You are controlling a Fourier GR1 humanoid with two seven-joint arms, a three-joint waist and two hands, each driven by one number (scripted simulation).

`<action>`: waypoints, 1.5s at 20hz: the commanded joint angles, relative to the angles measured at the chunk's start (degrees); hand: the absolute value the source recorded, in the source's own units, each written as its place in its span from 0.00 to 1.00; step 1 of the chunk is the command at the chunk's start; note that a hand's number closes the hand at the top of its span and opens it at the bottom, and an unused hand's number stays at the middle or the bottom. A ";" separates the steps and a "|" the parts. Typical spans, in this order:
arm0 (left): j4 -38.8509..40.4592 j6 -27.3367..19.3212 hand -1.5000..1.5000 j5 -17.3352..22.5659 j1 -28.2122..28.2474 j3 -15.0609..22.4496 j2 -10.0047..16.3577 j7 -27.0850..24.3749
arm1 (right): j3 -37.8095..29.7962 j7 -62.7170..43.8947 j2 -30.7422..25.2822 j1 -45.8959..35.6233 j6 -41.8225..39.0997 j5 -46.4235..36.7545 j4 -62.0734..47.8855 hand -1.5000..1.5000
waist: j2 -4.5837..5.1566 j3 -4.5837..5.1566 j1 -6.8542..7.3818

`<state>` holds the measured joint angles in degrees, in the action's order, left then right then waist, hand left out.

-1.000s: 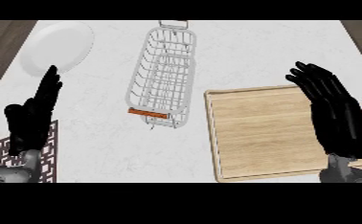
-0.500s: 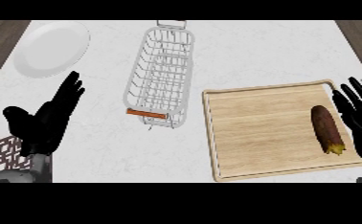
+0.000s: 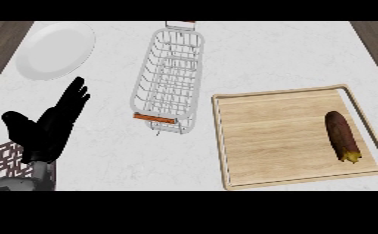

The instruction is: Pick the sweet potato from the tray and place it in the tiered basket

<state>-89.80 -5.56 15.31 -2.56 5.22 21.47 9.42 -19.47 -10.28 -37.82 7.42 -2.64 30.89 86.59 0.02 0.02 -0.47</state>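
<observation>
A dark brown sweet potato (image 3: 342,136) lies on the right side of the wooden tray (image 3: 273,143), near its right rim. The white wire tiered basket (image 3: 169,80) with orange handles stands in the middle of the counter, left of the tray. My left hand (image 3: 50,125) is open at the lower left, fingers straight and pointing up and to the right, apart from the basket. My right hand does not show in the head view.
A white plate (image 3: 56,50) sits at the far left of the counter. A patterned object (image 3: 10,154) peeks in at the lower left edge beside my left forearm. Dark wood shows past the counter's upper corners.
My right hand has drawn off the view's right edge, uncovering the sweet potato on the tray. My left hand has shifted right and leans toward the basket.
</observation>
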 commanded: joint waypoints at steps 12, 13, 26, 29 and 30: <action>2.61 3.04 0.50 -1.09 -1.26 -2.33 -1.36 0.06 | 3.75 -16.51 -15.77 -5.39 -27.22 3.24 -0.51 0.00 | -0.01 0.00 0.58; 4.43 3.88 0.50 -1.63 -1.35 -2.78 -2.23 -2.22 | 2.61 -16.78 -14.08 -3.03 -27.12 2.19 1.85 0.00 | -0.05 0.01 0.32; 0.58 4.61 0.50 -4.35 -2.55 -4.07 -4.17 3.25 | 12.74 -16.66 0.77 -8.84 -20.72 -17.60 -3.16 0.00 | -0.01 -0.03 0.50; -1.18 4.80 0.50 -4.41 -2.14 -4.76 -4.39 5.06 | 12.89 -16.42 3.44 -6.82 -17.88 -21.43 -0.54 0.00 | -0.07 -0.02 0.46; -1.45 6.73 0.50 -3.82 -0.04 -5.83 -3.93 3.33 | 11.78 -13.46 3.39 -7.95 -19.73 -22.86 -5.80 0.00 | -0.04 -0.03 0.59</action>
<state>-89.16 -0.59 11.24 -4.03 0.71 17.43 11.57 -7.67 -25.93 -37.34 0.03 -22.87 12.97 83.66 0.00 0.00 0.05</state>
